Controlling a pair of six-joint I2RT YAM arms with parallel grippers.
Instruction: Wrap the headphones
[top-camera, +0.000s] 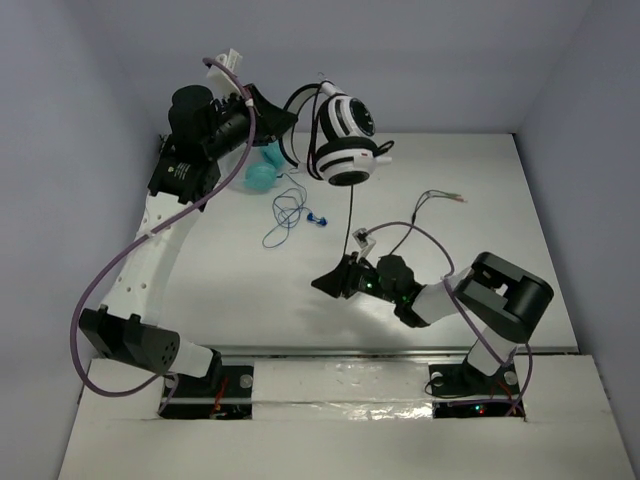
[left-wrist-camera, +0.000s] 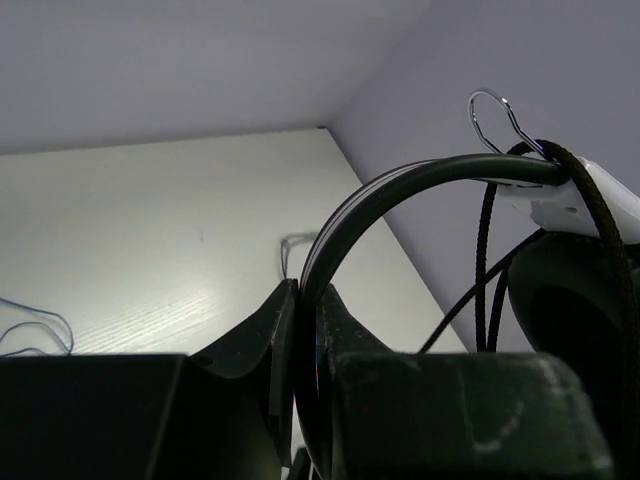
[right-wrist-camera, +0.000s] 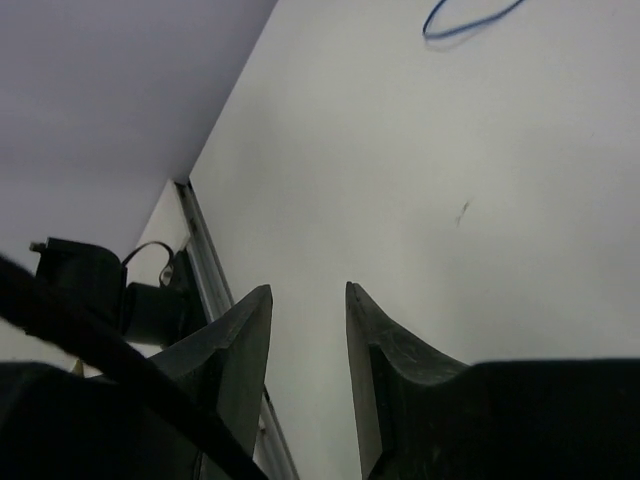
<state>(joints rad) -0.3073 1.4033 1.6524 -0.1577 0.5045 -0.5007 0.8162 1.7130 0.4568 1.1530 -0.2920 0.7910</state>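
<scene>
**Holding the headphones aloft, right jaws spread**

Seen from the top camera, the left gripper (top-camera: 280, 116) reaches to 12 o'clock of the table (top-camera: 500, 230) and carries the headphones (top-camera: 345, 140) in the air, clear of the surface. The left wrist view shows its 2 jaws pressed onto the black headband (left-wrist-camera: 400, 190), which rises from between them and arcs over to 2 o'clock, where 1 white earcup (left-wrist-camera: 590, 200) hangs at the frame's edge. In the top view the 2 earcups sit close together, pads facing each other.

The cable (top-camera: 352, 215) drops straight from the headphones toward 6 o'clock and reaches the right arm's wrist. Beyond there it loops out to 2 o'clock of that wrist, and the red-tipped plug (top-camera: 456, 199) lies on the table, well apart from the headphones.

The right gripper (top-camera: 322, 283) sits low over the table at 6 o'clock of the headphones, pointing to 9 o'clock. In its wrist view the jaws stand spread, with bare table showing through the gap and nothing between them. A dark cord crosses the lower-left corner of that view, outside the jaws; I cannot tell which cord it is.

Teal headphones (top-camera: 262, 175) rest at 8 o'clock of the lifted pair, below the left gripper. Earbuds (top-camera: 318, 219) with a blue wire lie at 7 o'clock, between the 2 grippers.
</scene>
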